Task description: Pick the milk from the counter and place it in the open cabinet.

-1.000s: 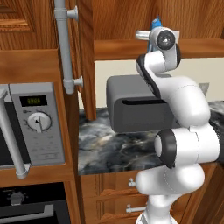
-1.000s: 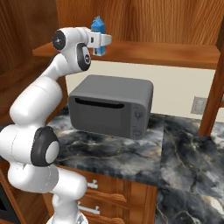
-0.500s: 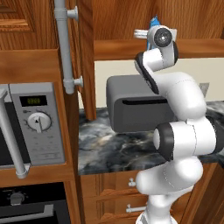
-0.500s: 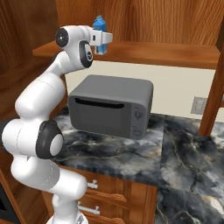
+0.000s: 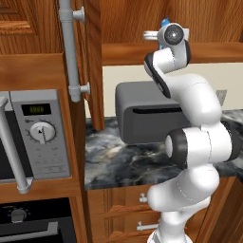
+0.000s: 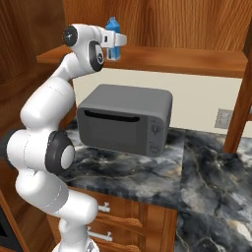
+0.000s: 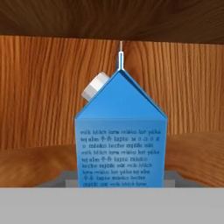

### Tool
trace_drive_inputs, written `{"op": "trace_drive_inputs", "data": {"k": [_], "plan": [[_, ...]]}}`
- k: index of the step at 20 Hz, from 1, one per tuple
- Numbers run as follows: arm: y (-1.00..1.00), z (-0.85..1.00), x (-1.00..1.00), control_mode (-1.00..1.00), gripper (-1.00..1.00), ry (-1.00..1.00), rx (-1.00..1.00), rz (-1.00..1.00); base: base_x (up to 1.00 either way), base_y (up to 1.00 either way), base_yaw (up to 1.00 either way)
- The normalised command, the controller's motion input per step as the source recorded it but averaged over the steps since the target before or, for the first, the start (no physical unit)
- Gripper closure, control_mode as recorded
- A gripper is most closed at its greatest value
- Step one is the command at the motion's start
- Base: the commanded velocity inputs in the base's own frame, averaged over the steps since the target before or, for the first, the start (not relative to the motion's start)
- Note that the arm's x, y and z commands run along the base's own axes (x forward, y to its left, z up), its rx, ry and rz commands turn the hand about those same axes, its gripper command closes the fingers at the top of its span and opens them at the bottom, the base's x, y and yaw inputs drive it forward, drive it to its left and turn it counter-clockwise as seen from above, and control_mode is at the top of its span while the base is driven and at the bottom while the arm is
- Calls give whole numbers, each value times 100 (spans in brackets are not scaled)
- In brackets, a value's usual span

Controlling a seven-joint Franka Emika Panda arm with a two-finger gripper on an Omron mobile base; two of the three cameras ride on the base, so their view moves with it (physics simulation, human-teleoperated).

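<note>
I am gripping the milk (image 6: 112, 37) upright in my gripper (image 6: 116, 41), seemingly just over the open cabinet's shelf (image 6: 197, 59).

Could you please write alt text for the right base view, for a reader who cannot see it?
A white robot arm holds a small blue gable-topped milk carton upright in its gripper at the reddish-brown wooden cabinet shelf. Below the shelf, a dark grey boxy toaster oven sits on the black-and-grey marbled stone counter.
</note>
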Motion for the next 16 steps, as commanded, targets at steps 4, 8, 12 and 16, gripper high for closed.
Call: {"op": "trace_drive_inputs", "data": {"k": [4,8,12,16], "plan": [[0,0,7,-100,100,0,0,1,0,0,0],[0,-1,3,-100,-100,0,0,0,0,0,0],[0,0,0,-100,-100,0,0,0,0,0,0],[0,0,0,-100,-100,0,0,0,0,0,0]]}}
